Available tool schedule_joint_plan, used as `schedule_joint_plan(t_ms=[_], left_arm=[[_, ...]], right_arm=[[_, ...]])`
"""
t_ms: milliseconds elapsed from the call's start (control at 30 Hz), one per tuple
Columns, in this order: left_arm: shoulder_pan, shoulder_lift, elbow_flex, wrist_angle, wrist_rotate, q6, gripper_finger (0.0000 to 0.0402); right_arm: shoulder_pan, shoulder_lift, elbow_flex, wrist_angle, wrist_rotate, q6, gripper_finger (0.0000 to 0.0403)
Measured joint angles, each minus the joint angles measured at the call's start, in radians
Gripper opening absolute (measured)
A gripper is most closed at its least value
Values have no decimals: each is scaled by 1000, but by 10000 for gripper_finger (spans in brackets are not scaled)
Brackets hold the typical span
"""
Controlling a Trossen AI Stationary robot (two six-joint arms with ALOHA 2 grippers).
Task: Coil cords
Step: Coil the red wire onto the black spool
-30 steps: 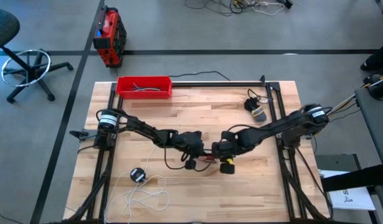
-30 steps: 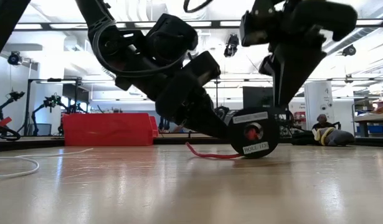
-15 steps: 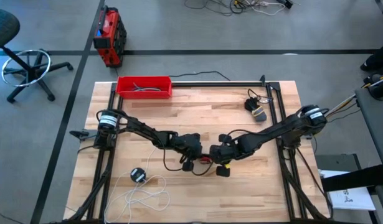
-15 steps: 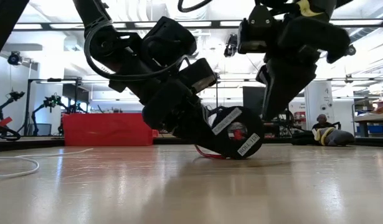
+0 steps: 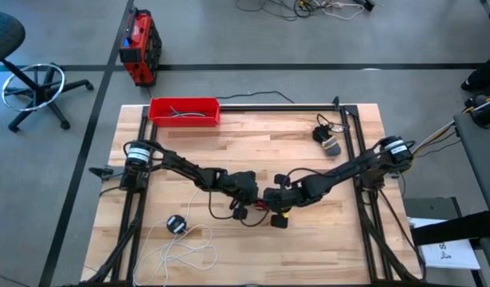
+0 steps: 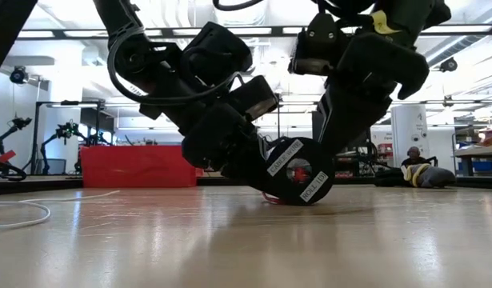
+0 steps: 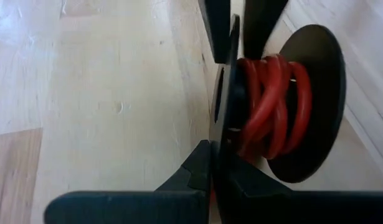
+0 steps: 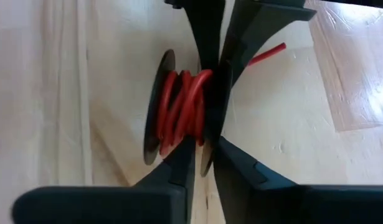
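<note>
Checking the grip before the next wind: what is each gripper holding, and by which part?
Both pinch the small black spool wound with red cord: the left gripper and the right gripper grip the same disc flange by the edge.

high: overhead | low: table-level | wrists: close, facing, sharing red cord (image 7: 269, 99) spool

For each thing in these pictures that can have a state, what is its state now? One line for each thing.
Red cord: mostly wound on a black spool, a short end free.
Black spool: tilted, its rim on the table, held from both sides.
White cord: loose, uncoiled on the table.
Its black disc: lying flat.
Left gripper: shut on the spool's flange.
Right gripper: shut on the same flange.
Red tray: holds dark cables.
</note>
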Motion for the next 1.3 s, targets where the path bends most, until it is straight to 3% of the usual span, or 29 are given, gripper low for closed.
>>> schedule_joint_plan(t_ms=[100, 267, 533, 600, 833, 1200, 1300], left_arm=[[-1, 0, 0, 0, 0, 0, 0], [-1, -1, 2, -6, -19, 17, 7], [2, -94, 2, -155, -213, 78, 49], [2, -118, 2, -135, -204, 78, 58], [1, -100, 4, 55, -24, 27, 79], [3, -29, 2, 147, -3, -31, 75], [5, -15, 4, 154, -5, -32, 57]], right_arm=[[0, -1, 1, -15, 5, -9, 10], [-3, -4, 15, -70, 3, -7, 3], [-3, -4, 50, -185, -3, -9, 1], [-3, -4, 54, -202, -8, -13, 1], [-3, -5, 62, -220, -8, -11, 1], [-3, -5, 62, -226, -10, 2, 0], [-2, -5, 62, -226, -11, 1, 0]])
